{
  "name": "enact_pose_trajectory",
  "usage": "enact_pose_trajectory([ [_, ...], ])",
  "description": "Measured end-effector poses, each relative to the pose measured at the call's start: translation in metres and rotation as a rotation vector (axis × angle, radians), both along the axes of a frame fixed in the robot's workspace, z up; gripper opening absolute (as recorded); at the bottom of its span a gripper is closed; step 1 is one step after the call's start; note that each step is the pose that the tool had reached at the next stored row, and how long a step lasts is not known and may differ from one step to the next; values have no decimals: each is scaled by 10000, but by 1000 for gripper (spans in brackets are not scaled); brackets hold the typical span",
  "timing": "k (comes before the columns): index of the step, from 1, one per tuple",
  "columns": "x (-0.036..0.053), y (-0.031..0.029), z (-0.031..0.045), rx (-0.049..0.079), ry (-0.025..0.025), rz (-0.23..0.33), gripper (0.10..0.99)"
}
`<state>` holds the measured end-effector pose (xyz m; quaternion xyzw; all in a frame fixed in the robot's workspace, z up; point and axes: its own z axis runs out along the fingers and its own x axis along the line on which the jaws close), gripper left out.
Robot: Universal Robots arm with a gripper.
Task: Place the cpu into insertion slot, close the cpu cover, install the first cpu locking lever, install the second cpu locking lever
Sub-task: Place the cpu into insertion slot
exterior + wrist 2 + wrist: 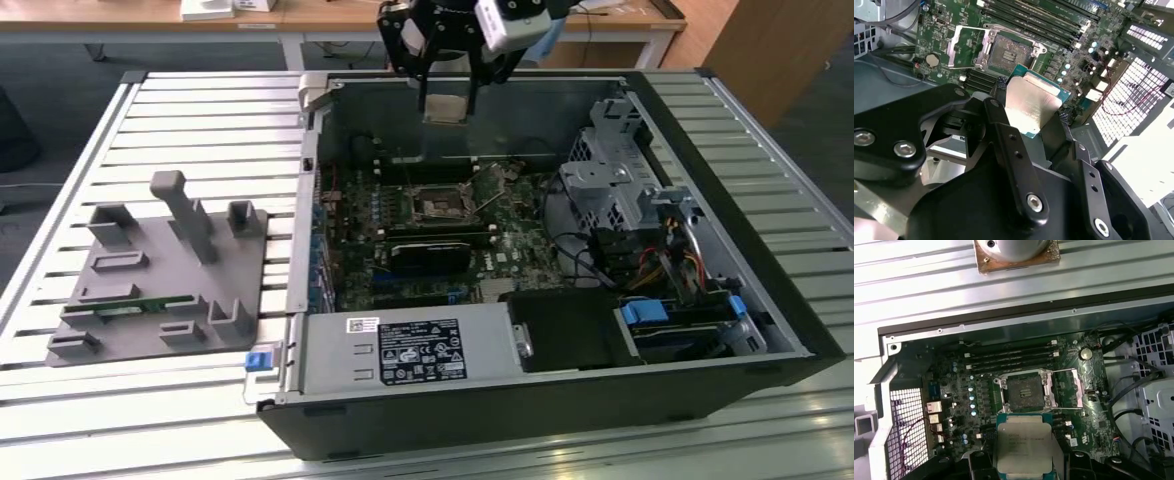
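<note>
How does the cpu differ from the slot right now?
The cpu has a silvery top; the slot has a dark centre. The cpu is held up between the fingers; the slot sits on the green board, empty, its cover open. Both are square.

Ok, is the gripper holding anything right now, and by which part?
The gripper holds the cpu by two opposite edges, pinched between its jaws.

One cpu (1024, 450), one insertion slot (1025, 391), one cpu cover (1079, 390). Two banks of long memory slots (1009, 357), one coin battery (1085, 353). One end effector (447, 108), two fingers (1004, 130). One computer case (747, 160), one grey fixture plate (147, 270), one counter (200, 120).
</note>
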<state>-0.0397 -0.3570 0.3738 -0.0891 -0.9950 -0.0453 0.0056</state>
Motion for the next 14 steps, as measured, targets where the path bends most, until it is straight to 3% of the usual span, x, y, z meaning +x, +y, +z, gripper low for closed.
enact_pose_trajectory([
  [14, -2, 0, -2, 1, 0, -722, 525],
])
